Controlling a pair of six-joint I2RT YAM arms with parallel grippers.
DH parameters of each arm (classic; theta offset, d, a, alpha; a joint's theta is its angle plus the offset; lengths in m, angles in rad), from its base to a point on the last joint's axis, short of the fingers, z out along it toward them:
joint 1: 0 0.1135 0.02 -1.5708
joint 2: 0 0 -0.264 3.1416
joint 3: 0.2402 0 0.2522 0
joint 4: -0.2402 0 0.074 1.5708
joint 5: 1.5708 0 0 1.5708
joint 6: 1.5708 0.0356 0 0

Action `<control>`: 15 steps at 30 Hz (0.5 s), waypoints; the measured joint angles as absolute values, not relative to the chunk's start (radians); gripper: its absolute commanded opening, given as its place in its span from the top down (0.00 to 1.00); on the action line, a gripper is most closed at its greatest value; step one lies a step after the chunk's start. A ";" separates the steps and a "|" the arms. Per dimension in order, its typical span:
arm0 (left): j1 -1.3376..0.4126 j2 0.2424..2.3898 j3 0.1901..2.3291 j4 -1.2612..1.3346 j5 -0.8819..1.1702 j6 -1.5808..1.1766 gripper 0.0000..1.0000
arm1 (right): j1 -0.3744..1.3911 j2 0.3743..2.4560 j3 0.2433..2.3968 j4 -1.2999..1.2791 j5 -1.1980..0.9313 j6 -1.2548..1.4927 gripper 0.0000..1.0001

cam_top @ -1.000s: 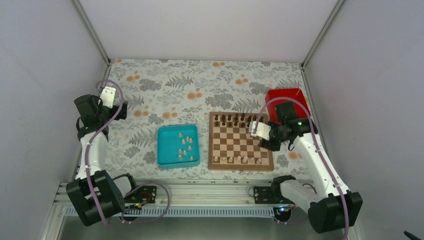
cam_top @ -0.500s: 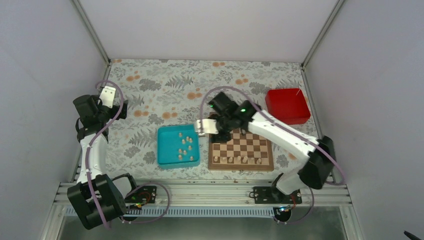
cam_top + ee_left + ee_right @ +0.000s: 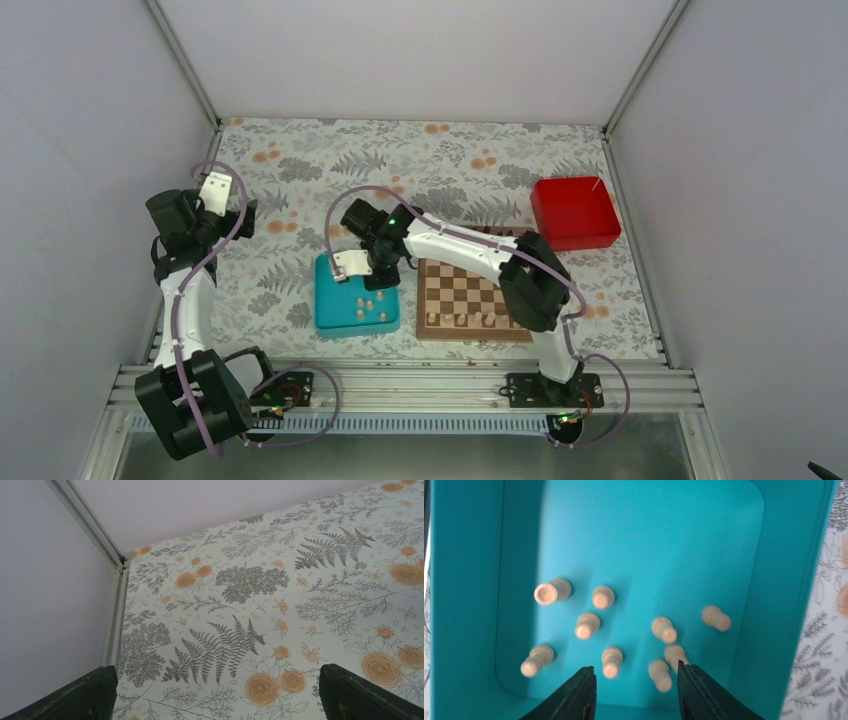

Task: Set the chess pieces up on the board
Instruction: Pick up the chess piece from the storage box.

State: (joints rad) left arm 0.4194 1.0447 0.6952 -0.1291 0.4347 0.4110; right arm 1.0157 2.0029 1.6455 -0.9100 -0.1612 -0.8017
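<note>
Below the spread, empty right hand (image 3: 634, 668), its wrist view alone shows nine chess pieces (image 3: 603, 597)

Beneath the parted right gripper (image 3: 635, 671), chess pieces (image 3: 610, 661) are crowded; the left half of the teal tray (image 3: 469, 580) is left open

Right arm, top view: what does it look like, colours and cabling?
The right arm has white links, black joints and a mauve cable looping along it. A green light glows near the wrist. Its pincer has dark, tapered fingers.
</note>
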 measured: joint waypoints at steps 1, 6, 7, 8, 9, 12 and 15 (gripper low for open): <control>0.419 1.045 0.695 -0.129 0.438 0.411 0.00 | 1.020 2.021 1.662 -0.916 -0.165 -0.799 0.59; 0.419 1.045 0.695 -0.129 0.449 0.411 0.00 | 1.045 2.065 1.692 -0.936 -0.187 -0.798 0.61; 0.419 1.045 0.695 -0.129 0.450 0.411 0.00 | 1.050 2.069 1.692 -0.939 -0.192 -0.798 0.61; 0.419 1.045 0.695 -0.129 0.453 0.411 0.00 | 1.055 2.071 1.692 -0.942 -0.196 -0.797 0.61; 0.419 1.045 0.695 -0.129 0.454 0.411 0.00 | 1.061 2.073 1.692 -0.944 -0.200 -0.797 0.61; 0.419 1.045 0.695 -0.129 0.456 0.411 0.00 | 1.069 2.083 1.699 -0.945 -0.209 -0.797 0.61; 0.421 1.045 0.695 -0.129 0.457 0.411 0.00 | 1.076 2.102 1.709 -0.943 -0.214 -0.794 0.61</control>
